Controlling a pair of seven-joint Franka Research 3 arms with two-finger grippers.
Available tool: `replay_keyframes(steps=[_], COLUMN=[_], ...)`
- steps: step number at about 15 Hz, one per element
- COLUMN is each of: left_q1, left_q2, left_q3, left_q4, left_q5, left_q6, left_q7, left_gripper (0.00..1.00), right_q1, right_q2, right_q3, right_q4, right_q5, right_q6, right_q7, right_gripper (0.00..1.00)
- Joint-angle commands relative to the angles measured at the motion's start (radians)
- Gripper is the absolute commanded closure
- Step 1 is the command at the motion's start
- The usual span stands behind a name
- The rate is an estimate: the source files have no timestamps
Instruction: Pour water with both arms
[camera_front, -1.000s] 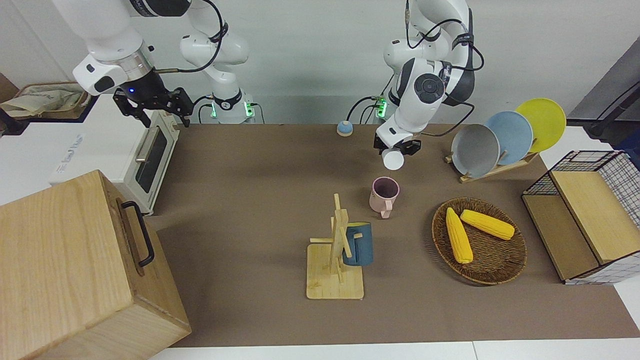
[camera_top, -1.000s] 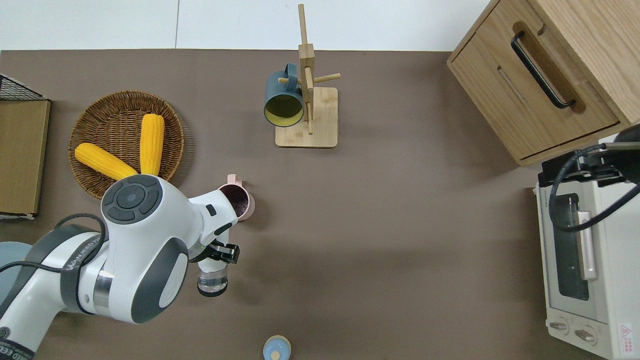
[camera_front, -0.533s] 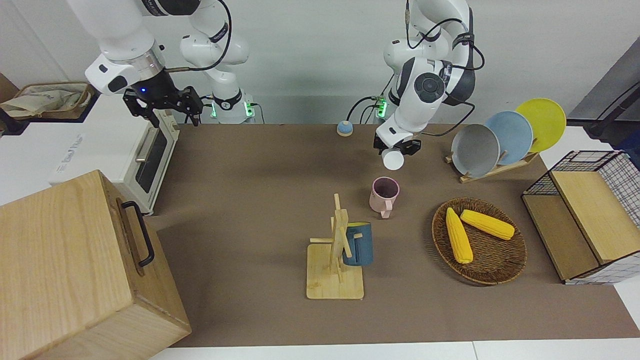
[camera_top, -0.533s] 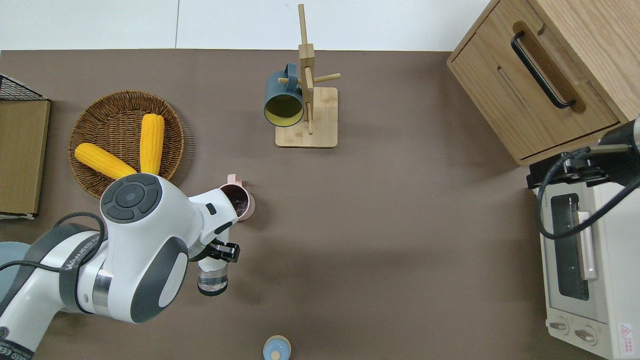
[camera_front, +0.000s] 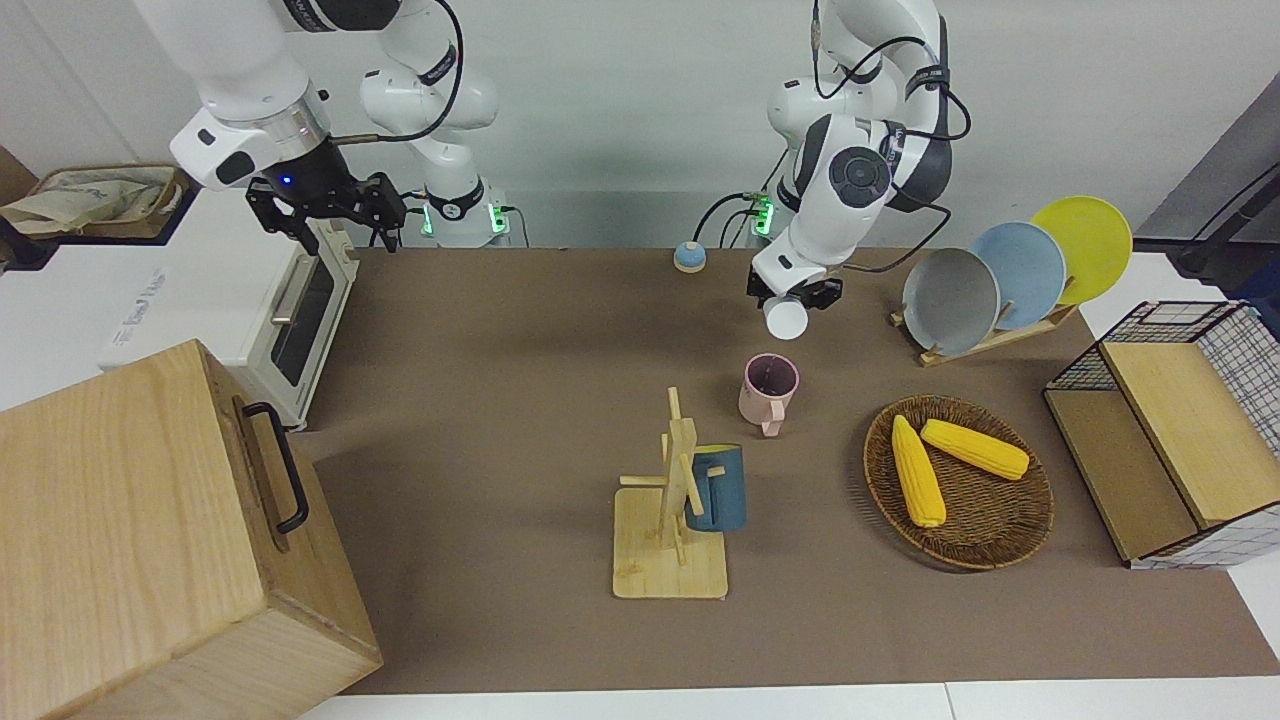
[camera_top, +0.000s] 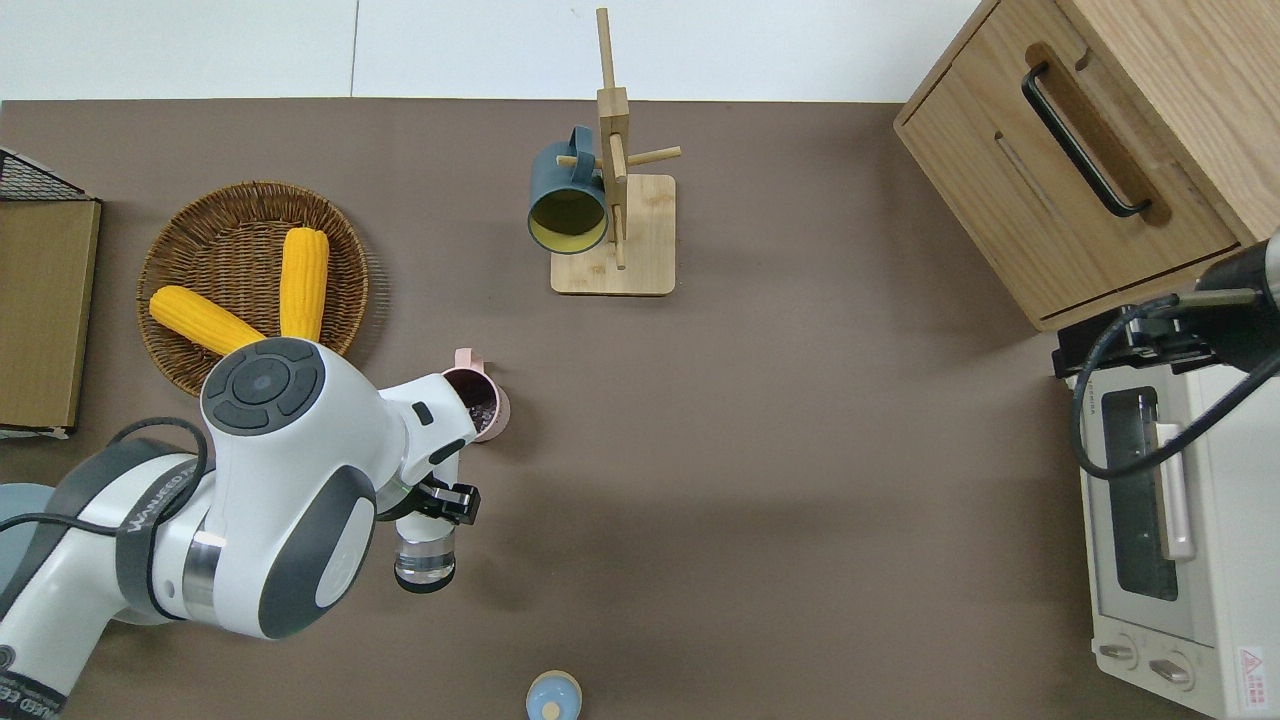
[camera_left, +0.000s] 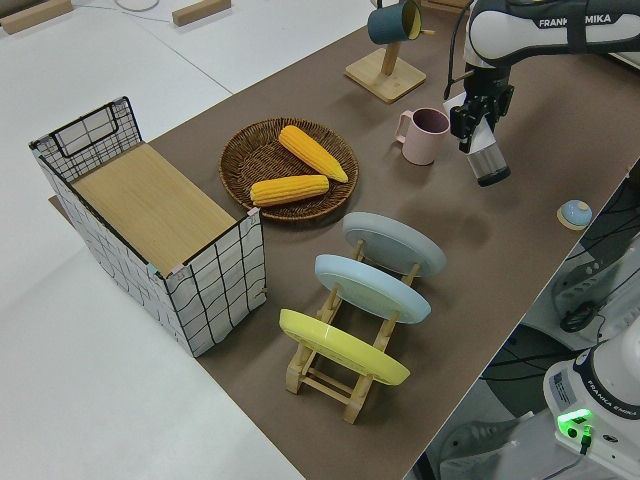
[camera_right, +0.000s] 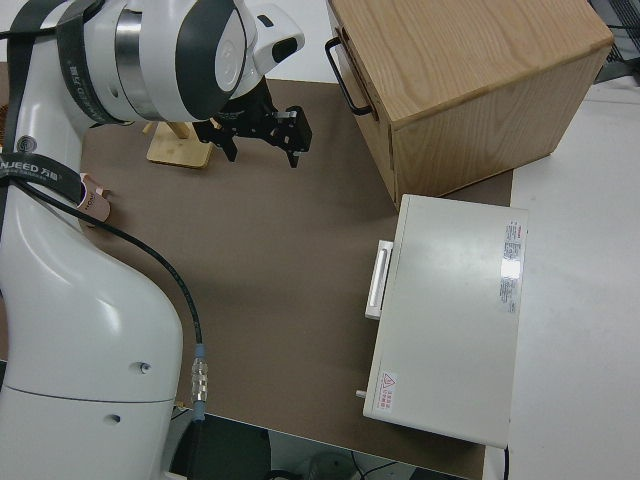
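My left gripper (camera_front: 795, 294) is shut on a clear bottle (camera_top: 424, 556) with a white top and a black lower end, held by its upper part. It hangs slightly tilted in the air over the brown mat, beside the pink mug (camera_front: 769, 388). The gripper (camera_left: 470, 118) and bottle (camera_left: 488, 160) also show in the left side view, close to the mug (camera_left: 426, 135). A small round blue object (camera_front: 688, 257) lies on the mat near the robots. My right gripper (camera_front: 335, 225) is open and empty over the toaster oven's end; it also shows in the right side view (camera_right: 262, 150).
A wooden mug tree (camera_front: 672, 505) holds a dark blue mug (camera_front: 716, 488). A wicker basket (camera_front: 990, 535) holds two corn cobs. A plate rack (camera_front: 1010, 275), a wire crate (camera_front: 1170, 430), a white toaster oven (camera_top: 1150, 510) and a wooden cabinet (camera_front: 150, 540) stand around the edges.
My right gripper has barely moved and stays over the oven's end. My left arm shifted slightly; the bottle stays beside the mug.
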Motion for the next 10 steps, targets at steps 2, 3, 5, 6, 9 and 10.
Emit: replay_keyframes(steps=[2,3,5,6,9,10], left_q1=[-0.005,-0.005,-0.003,-0.004,-0.003,-0.001], left_q2=[0.014,0.014,0.014,0.014,0.01,0.012], left_q3=[0.002,0.002,0.002,0.002,0.003,0.003], left_q4=[0.055,0.055,0.057,0.055,0.055,0.057], left_q5=[0.031,0.031,0.031,0.031,0.031,0.03], left_q6=[-0.053,-0.053,-0.053,-0.054,-0.069,-0.068], left_q7=[-0.022,-0.022,-0.023,-0.023,-0.026,-0.028], left_gripper=[1.0,1.0,1.0,1.0,1.0,1.0], right_q1=[-0.008,-0.008,-0.008,-0.008,-0.008,-0.008], right_q2=[-0.019,-0.019,-0.019,-0.019,-0.019,-0.019], right_q3=[0.002,0.002,0.002,0.002,0.002,0.002], right_q4=[-0.023,-0.023,-0.023,-0.022,-0.023,-0.023], right_q5=[0.014,0.014,0.014,0.014,0.014,0.015], right_q6=[0.012,0.012,0.012,0.012,0.012,0.012], right_q7=[-0.02,-0.02,-0.02,-0.02,-0.02,-0.02], right_gripper=[0.009,0.009,0.009,0.009,0.009,0.009])
